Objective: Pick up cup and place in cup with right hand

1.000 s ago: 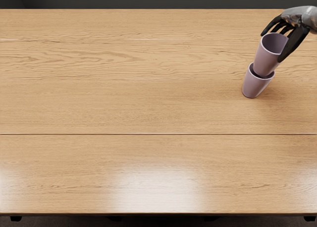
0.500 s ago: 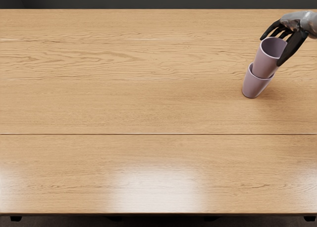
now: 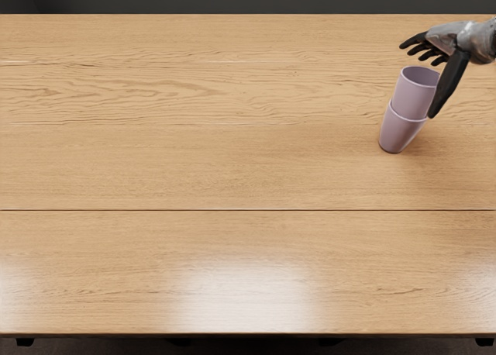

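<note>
The right hand (image 3: pixel 451 41) was open, its fingers spread above the rim and its thumb hanging down by the upper cup's three o'clock side; it seemed to grip nothing, though thumb contact was unclear. The tapered mauve upper cup (image 3: pixel 414 97) lay towards seven o'clock from the palm, seated inside the matching lower cup (image 3: pixel 399 132) on the pale wooden desk (image 3: pixel 194 169). Their shared long axis pointed nearly to one o'clock in view, so the thumb probably needed to clear outward before the hand rose.

Lower cup (image 3: pixel 400 132) hides upper cup's (image 3: pixel 416 97) base; picture's edge crops arm (image 3: pixel 487 41).
</note>
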Controlling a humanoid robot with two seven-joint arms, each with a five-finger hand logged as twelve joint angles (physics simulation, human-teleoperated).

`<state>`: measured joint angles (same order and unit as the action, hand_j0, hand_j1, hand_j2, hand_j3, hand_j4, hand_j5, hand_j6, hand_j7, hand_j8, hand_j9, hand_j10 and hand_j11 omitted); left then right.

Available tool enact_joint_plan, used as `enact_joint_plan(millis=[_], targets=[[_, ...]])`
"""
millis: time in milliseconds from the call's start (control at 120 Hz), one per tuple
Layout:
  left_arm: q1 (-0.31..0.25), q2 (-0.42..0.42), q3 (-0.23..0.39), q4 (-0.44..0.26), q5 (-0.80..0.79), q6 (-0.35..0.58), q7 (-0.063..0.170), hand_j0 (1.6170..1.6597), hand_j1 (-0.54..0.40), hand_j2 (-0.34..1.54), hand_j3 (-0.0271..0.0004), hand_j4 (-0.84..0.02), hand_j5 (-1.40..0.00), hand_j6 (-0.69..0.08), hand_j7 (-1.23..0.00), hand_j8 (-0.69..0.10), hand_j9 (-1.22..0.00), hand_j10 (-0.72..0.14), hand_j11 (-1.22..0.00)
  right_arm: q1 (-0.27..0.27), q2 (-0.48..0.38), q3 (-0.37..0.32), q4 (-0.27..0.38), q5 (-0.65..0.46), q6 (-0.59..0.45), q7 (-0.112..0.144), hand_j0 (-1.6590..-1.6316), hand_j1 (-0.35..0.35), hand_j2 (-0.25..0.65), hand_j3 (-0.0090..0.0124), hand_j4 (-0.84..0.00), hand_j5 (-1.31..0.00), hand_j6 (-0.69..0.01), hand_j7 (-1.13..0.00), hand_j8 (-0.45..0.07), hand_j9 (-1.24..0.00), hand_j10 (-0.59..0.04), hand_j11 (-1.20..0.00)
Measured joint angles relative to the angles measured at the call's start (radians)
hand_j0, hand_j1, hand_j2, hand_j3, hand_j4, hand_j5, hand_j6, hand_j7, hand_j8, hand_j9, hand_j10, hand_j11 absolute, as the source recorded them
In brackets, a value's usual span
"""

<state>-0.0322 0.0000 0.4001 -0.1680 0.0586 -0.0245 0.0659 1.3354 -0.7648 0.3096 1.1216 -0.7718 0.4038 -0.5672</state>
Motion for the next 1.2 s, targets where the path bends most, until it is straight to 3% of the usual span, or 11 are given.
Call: enact_joint_plan(millis=[367, 517, 642, 708, 850, 917, 1050, 1200], targets=[[0.0, 0.0, 0.0, 0.0, 0.0, 0.0, 0.0, 1.6581, 0.349, 0.0, -0.0001, 0.0, 0.0, 0.0, 0.0, 0.0, 0.0, 0.0, 0.0, 0.038, 0.013, 0.014, 0.187, -0.014, -0.01, -0.007, -1.6581, -0.3, -0.005, 0.0, -0.047, -0.06, -0.047, -0.06, -0.046, -0.06, -0.046, -0.06], [0.0, 0.0, 0.0, 0.0, 0.0, 0.0, 0.0, 1.6581, 0.349, 0.0, 0.0, 0.0, 0.0, 0.0, 0.0, 0.0, 0.0, 0.0, 0.0, 0.037, 0.078, 0.015, 0.238, -0.01, -0.005, -0.006, -1.6581, -0.304, -0.006, 0.0, -0.042, -0.05, -0.043, -0.05, -0.042, -0.05, -0.041, -0.05], [0.0, 0.0, 0.0, 0.0, 0.0, 0.0, 0.0, 1.6581, 0.349, 0.0, 0.0, 0.0, 0.0, 0.0, 0.0, 0.0, 0.0, 0.0, 0.0, 0.013, 0.094, 0.017, 0.34, 0.051, 0.03, 0.003, -1.6581, -0.306, -0.006, 0.0, -0.04, -0.05, -0.041, -0.05, -0.04, -0.05, -0.039, -0.05], [0.0, 0.0, 0.0, 0.0, 0.0, 0.0, 0.0, 1.6581, 0.349, 0.0, 0.0, 0.0, 0.0, 0.0, 0.0, 0.0, 0.0, 0.0, 0.0, -0.013, 0.064, 0.019, 0.389, 0.117, 0.093, 0.047, -1.6581, -0.306, -0.006, 0.0, -0.039, -0.05, -0.04, -0.05, -0.039, -0.05, -0.038, -0.05], [0.0, 0.0, 0.0, 0.0, 0.0, 0.0, 0.0, 1.6581, 0.349, 0.0, 0.0, 0.0, 0.0, 0.0, 0.0, 0.0, 0.0, 0.0, 0.0, -0.13, -0.089, 0.033, 0.47, 0.258, 0.178, 0.218, -1.6581, -0.307, -0.006, 0.0, -0.038, -0.05, -0.039, -0.05, -0.038, -0.05, -0.037, -0.05], [0.0, 0.0, 0.0, 0.0, 0.0, 0.0, 0.0, 1.6581, 0.349, 0.0, 0.0, 0.0, 0.0, 0.0, 0.0, 0.0, 0.0, 0.0, 0.0, -0.196, -0.161, 0.038, 0.476, 0.306, 0.192, 0.272, -1.6581, -0.308, -0.006, 0.0, -0.038, -0.05, -0.039, -0.05, -0.038, -0.05, -0.037, -0.05], [0.0, 0.0, 0.0, 0.0, 0.0, 0.0, 0.0, 1.6581, 0.349, 0.0, -0.0001, 0.0, 0.0, 0.0, 0.0, 0.0, 0.0, 0.0, 0.0, -0.335, -0.231, 0.04, 0.445, 0.34, 0.203, 0.312, -1.6581, -0.308, -0.006, 0.0, -0.038, -0.05, -0.039, -0.05, -0.038, -0.05, -0.037, -0.05], [-0.006, 0.0, -0.001, -0.002, 0.0, -0.001, 0.0, 1.6581, 0.349, 0.0, -0.0001, 0.0, 0.0, 0.0, 0.0, 0.0, 0.0, 0.0, 0.0, -0.391, -0.29, 0.043, 0.434, 0.354, 0.206, 0.324, -1.6581, -0.309, -0.006, 0.0, -0.038, -0.05, -0.039, -0.05, -0.038, -0.05, -0.038, -0.05]])
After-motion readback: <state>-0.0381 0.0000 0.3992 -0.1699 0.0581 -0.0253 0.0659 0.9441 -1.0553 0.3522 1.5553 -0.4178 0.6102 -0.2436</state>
